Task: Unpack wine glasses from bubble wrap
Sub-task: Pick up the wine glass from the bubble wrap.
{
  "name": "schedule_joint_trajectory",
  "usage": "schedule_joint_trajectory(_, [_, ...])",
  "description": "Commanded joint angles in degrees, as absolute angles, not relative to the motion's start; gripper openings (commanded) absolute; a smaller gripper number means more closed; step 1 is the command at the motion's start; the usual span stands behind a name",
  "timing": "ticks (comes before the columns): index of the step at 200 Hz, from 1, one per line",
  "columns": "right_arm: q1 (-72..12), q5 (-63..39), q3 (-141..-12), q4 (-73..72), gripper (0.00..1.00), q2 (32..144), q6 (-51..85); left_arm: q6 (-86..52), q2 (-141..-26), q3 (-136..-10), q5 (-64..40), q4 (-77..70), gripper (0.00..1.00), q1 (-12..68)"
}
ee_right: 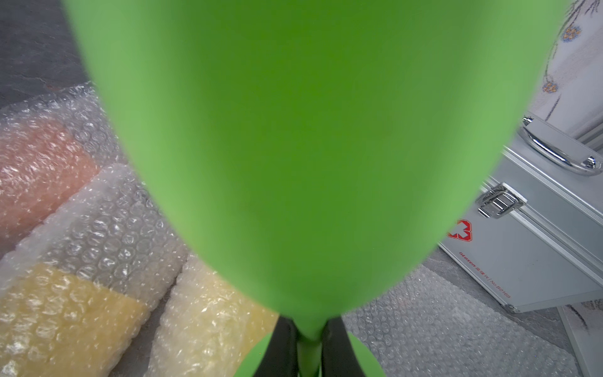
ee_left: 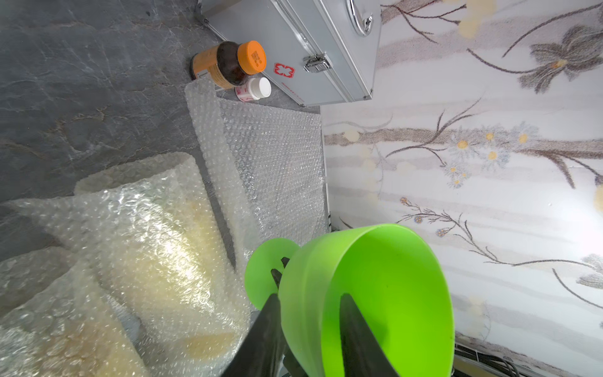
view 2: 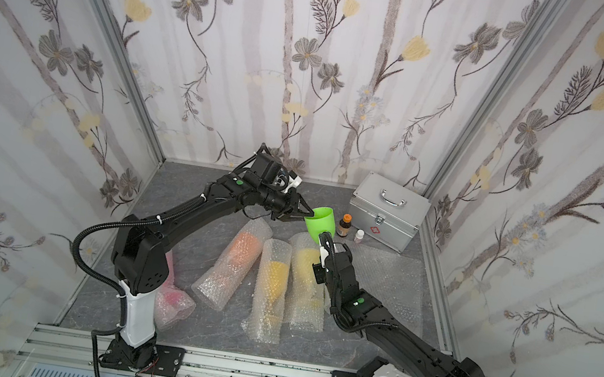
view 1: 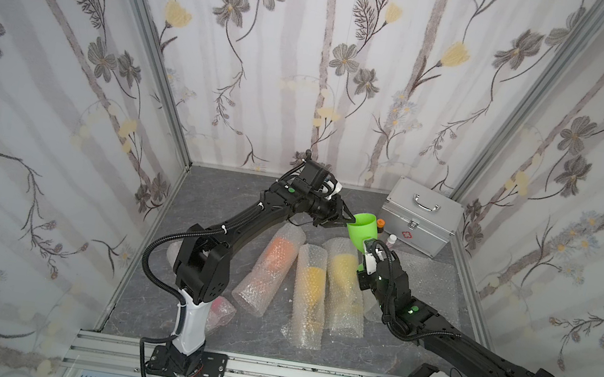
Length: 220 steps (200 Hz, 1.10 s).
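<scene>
Right end effector (ee_right: 308, 346) clamps green goblet (view 1: 363, 227) (left end effector (ee_left: 310, 302) straddles rim)

Left arm (view 1: 242, 225) is stretching forward from its base, elbow up, wrist aiming toward the robot's right. The left gripper (view 1: 349, 221) is straddling the rim of the green goblet (view 1: 364, 229), one finger (ee_left: 355, 333) sitting inside the bowl, the other outside; whether they are pinching is hard to call. Right arm (view 1: 471, 348) is angling in low, and the right gripper (ee_right: 308, 328) is clamping the goblet's stem, fingers (ee_right: 280, 346) pointing upward.
</scene>
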State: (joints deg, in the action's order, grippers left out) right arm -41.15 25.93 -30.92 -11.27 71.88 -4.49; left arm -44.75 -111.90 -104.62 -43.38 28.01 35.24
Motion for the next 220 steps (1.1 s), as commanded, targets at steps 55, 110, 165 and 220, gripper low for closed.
schedule_joint_trajectory(55, [-47.40, 36.99, -35.29, -9.42, 0.08, 78.51, -10.80, -31.66, -112.67, -109.51, -31.82, 45.32, 0.14, 37.40])
schedule_joint_trajectory(110, [-48.94, 37.54, -35.87, -9.28, 0.15, 79.30, -11.70, -27.74, -113.66, -111.64, -25.05, 50.79, 0.02, 37.79])
schedule_joint_trajectory(165, [-49.57, 31.62, -36.52, -8.53, 0.42, 77.53, -10.39, -27.75, -113.08, -111.81, -22.36, 50.88, 0.00, 36.71])
schedule_joint_trajectory(220, [-49.00, 23.41, -37.44, -6.24, 0.59, 68.87, -5.28, -30.47, -110.45, -110.25, -25.30, 47.06, 0.00, 33.08])
